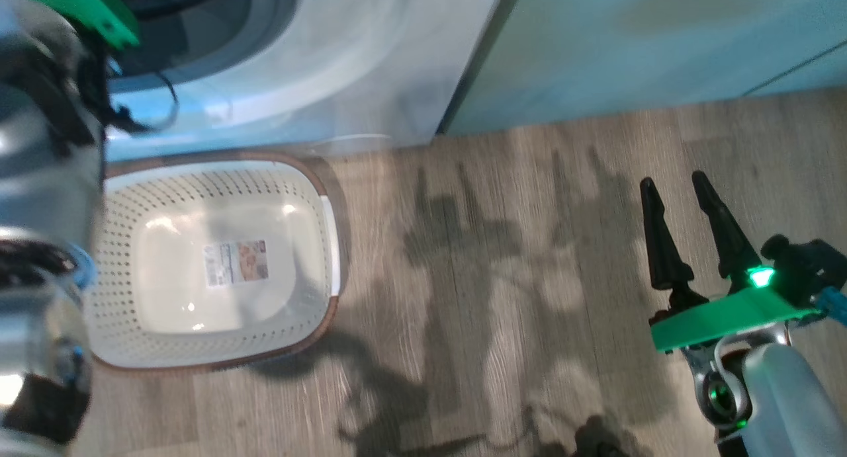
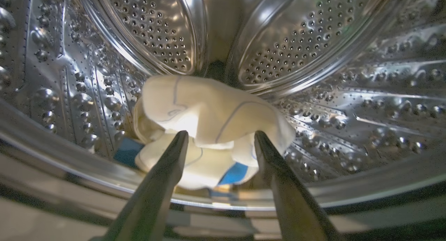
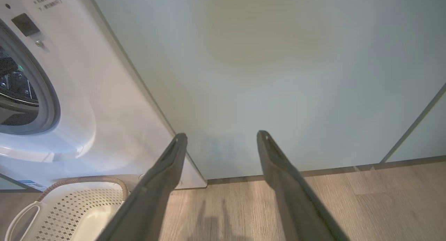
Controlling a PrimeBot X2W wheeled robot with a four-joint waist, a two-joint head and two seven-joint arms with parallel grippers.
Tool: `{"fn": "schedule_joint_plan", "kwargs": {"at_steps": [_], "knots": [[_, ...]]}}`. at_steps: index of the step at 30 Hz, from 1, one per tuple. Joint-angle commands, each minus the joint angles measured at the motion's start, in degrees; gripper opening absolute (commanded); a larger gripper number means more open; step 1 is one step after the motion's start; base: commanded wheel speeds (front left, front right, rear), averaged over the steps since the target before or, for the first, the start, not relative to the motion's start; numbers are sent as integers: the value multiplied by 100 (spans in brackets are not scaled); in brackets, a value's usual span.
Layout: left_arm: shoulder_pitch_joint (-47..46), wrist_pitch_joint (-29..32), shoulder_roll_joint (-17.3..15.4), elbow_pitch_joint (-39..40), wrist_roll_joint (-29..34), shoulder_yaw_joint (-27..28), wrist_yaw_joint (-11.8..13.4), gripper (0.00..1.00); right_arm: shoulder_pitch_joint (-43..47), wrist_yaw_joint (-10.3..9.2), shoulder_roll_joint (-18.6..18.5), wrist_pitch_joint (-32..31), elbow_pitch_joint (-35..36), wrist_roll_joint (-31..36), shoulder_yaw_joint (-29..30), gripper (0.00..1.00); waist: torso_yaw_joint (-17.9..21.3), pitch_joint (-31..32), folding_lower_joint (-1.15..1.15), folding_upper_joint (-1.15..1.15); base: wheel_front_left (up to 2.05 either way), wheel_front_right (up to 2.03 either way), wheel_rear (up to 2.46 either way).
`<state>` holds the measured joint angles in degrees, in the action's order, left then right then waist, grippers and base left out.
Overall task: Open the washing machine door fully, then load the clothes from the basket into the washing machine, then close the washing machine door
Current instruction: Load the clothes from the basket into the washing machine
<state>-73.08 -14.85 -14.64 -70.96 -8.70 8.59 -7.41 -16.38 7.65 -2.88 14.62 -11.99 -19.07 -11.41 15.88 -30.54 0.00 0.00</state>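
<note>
From the head, looking steeply down on the wooden floor (image 1: 529,245), near enough to crop the washing machine (image 1: 370,60) front at the top edge, with the basket (image 1: 265,158) at lower left and the right gripper (image 1: 673,179) at lower right. From the left wrist, set close inside the steel drum (image 2: 366,94), facing along the left gripper (image 2: 221,133) at the clothes (image 2: 209,105) just ahead. From the right wrist, low and facing the teal cabinet (image 3: 278,59), sharing with the head view the washing machine front, the basket rim and the floor.
</note>
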Motion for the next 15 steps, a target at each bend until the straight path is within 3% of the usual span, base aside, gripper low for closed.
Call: {"fn": "schedule_joint_plan", "kwargs": {"at_steps": [1,6,15], "knots": [[166,-14,-170,236,-88,-54,-6,100,134,-16,-61,38,132,44,-59,100,-83,206,0,0,0,0,0],[823,-14,-76,679,-367,-300,-6,100,302,-16,-100,38,98,29,-37,100,-182,565,0,0,0,0,0],[2404,-15,0,2269,-972,-573,-7,100,587,-16,-173,38,59,-3,16,100,-404,1147,0,0,0,0,0]]}}
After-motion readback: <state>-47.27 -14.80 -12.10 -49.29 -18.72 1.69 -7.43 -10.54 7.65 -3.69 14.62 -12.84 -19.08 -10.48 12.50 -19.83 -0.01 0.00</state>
